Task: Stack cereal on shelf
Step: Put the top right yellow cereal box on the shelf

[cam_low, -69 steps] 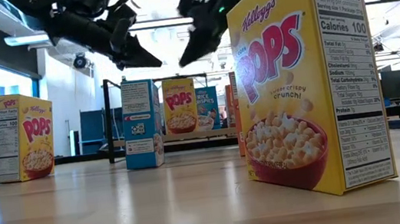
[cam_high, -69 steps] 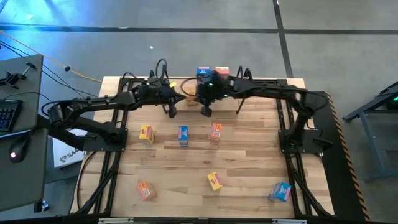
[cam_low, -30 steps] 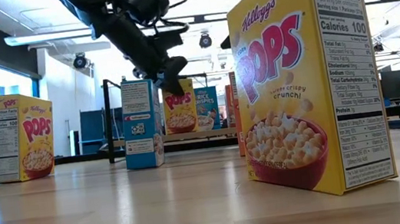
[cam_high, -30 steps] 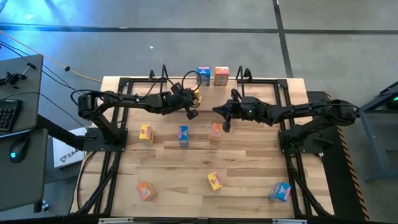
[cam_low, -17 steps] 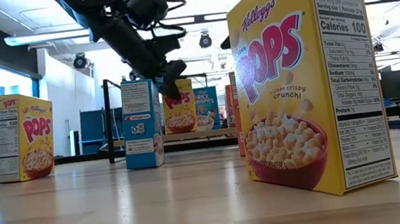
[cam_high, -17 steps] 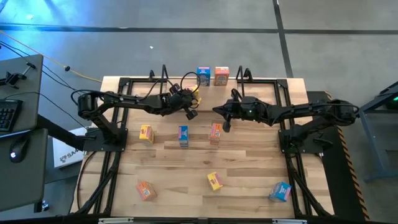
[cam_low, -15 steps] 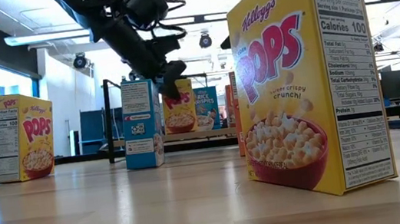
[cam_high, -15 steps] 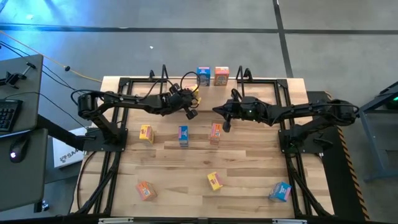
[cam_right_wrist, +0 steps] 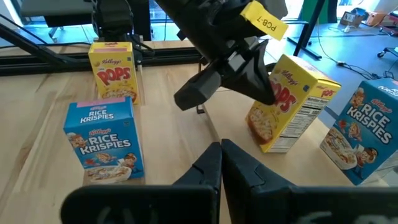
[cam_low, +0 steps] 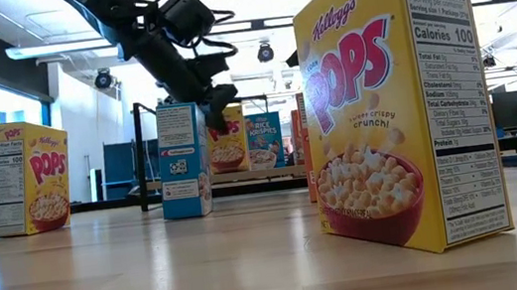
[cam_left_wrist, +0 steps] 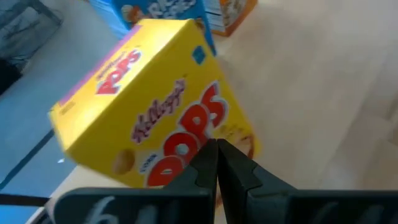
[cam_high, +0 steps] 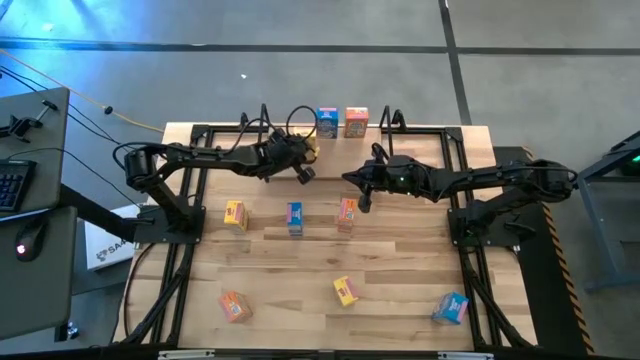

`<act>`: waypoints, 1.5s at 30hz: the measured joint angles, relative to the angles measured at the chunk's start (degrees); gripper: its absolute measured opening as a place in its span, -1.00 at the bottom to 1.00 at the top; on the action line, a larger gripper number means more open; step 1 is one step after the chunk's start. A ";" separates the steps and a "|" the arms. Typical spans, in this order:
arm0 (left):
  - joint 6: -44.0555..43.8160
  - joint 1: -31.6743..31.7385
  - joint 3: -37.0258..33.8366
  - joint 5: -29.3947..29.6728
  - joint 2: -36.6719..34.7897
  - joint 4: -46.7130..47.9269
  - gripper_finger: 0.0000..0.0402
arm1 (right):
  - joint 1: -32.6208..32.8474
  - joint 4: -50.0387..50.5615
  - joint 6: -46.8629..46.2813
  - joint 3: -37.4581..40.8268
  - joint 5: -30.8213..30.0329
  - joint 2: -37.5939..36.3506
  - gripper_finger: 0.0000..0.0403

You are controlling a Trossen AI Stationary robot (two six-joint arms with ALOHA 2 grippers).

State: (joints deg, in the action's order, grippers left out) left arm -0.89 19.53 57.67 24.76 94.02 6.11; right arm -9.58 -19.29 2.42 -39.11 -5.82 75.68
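Note:
My left gripper is shut and sits over the shelf at the table's far edge. Its fingertips are against a yellow cereal box, which stands upright on the shelf board. A blue box and an orange box stand upright on the shelf beside it. My right gripper is shut and hovers above the table just beyond an orange box, touching nothing. My left gripper meets the yellow box's printed front with the tips of its shut fingers, coming slanting down from above. The box stands upright with its base on the shelf board. In the high view the gripper hides the box.
Several more boxes stand on the table: yellow, blue, yellow, orange and blue. Black arm frames run along the left and right table edges. Wire loops rise at the shelf ends.
My left gripper has moved down, closing in on the shelf. In the low view the yellow box on the shelf has shifted slightly, uncovering more of the blue box beside it. My right arm has moved to the right.

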 joint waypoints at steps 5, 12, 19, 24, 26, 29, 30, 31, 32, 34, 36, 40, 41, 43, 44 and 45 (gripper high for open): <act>-0.01 -0.77 0.00 -2.65 0.00 -0.02 -1.00 | 0.00 0.02 0.02 0.00 0.00 0.00 -1.00; -0.09 -1.64 0.00 -4.84 0.09 -0.01 -1.00 | 0.00 0.04 -0.03 0.00 0.00 0.00 -1.00; -0.41 -2.01 0.04 -4.92 5.06 -3.81 -1.00 | 0.00 0.28 -0.03 -0.02 0.00 0.02 -1.00; -0.81 -2.12 0.04 0.17 7.63 -4.90 -1.00 | 0.00 0.74 -0.05 -0.02 0.00 0.02 -1.00; -0.96 -2.12 0.04 0.77 7.67 -4.85 -1.00 | 0.00 0.72 -0.04 -0.02 0.01 0.02 -1.00; -1.25 -2.12 0.02 2.00 7.41 -4.89 -1.00 | 0.00 0.72 -0.03 -0.02 0.02 0.02 -1.00; -1.50 -2.11 0.02 2.60 7.30 -5.31 -1.00 | 0.00 0.72 -0.03 -0.02 0.00 0.02 -1.00; -1.59 -1.98 0.02 2.81 7.28 -6.10 -1.00 | 0.00 0.74 0.00 -0.02 0.00 0.02 -1.00; -1.74 -1.80 0.02 2.81 7.28 -6.51 -1.00 | 0.00 0.74 0.00 -0.02 0.00 0.02 -1.00; -2.05 -1.36 0.02 2.79 7.28 -6.75 -1.00 | 0.00 0.75 0.01 -0.02 0.00 0.02 -1.00; -2.05 -0.98 0.02 2.81 7.45 -7.69 -1.00 | 0.00 0.87 0.02 -0.02 0.00 0.02 -1.00; -1.90 0.03 0.02 2.82 7.50 -7.84 -1.00 | 0.00 0.87 0.03 -0.02 0.00 0.02 -1.00; -1.49 0.21 0.02 2.82 7.50 -7.89 -1.00 | 0.00 0.87 0.04 -0.02 0.00 0.02 -1.00; -0.59 0.54 0.02 2.88 7.50 -7.87 -1.00 | 0.00 1.00 0.04 -0.02 0.00 0.02 -1.00; 0.08 0.74 0.02 2.88 7.50 -7.87 -1.00 | 0.00 1.03 0.03 -0.02 0.00 0.02 -1.00; 1.03 0.78 0.02 2.95 7.50 -7.87 -1.00 | 0.00 1.03 0.00 -0.02 0.00 0.02 -1.00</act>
State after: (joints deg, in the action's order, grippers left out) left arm 0.14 20.31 57.69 27.72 101.51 -1.76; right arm -9.58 -18.25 2.42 -39.13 -5.82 75.70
